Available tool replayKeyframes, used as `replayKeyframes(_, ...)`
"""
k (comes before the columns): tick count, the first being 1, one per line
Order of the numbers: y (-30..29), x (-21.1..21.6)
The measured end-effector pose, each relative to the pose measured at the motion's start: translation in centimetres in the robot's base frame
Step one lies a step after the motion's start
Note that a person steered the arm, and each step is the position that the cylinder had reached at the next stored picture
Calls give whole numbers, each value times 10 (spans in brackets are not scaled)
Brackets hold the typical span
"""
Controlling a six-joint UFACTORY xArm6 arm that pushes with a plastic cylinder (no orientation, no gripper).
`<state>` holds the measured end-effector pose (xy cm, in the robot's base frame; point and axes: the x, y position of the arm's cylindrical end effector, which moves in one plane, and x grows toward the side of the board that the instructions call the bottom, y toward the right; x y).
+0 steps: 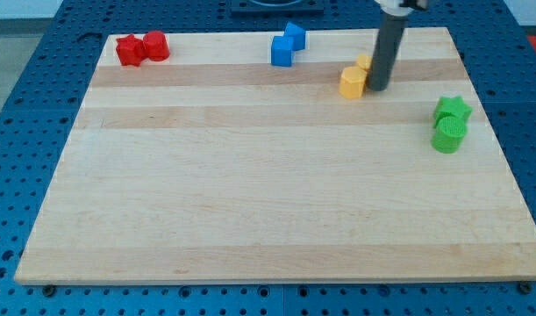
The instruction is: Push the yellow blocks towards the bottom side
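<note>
1. My tip [377,89] is a bare rod with no claw that could open, close or grip.
2. It touches the front yellow block [353,82] on that block's right.
3. A second yellow block [364,62] sits just behind, partly hidden by the rod.

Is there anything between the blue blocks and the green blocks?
Yes. In the camera view, the yellow blocks and my tip lie between the blue blocks and the green blocks. My tip sits right beside the yellow blocks, on their right.
</note>
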<state>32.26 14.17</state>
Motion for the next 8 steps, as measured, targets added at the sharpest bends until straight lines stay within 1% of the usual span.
replayKeyframes(1, 2, -1)
replayKeyframes(2, 40, 5)
replayKeyframes(3, 51, -29)
replayKeyframes(4, 45, -82)
replayKeyframes(5, 21, -84)
replayKeyframes(7, -38, -5)
replayKeyframes(8, -45, 4)
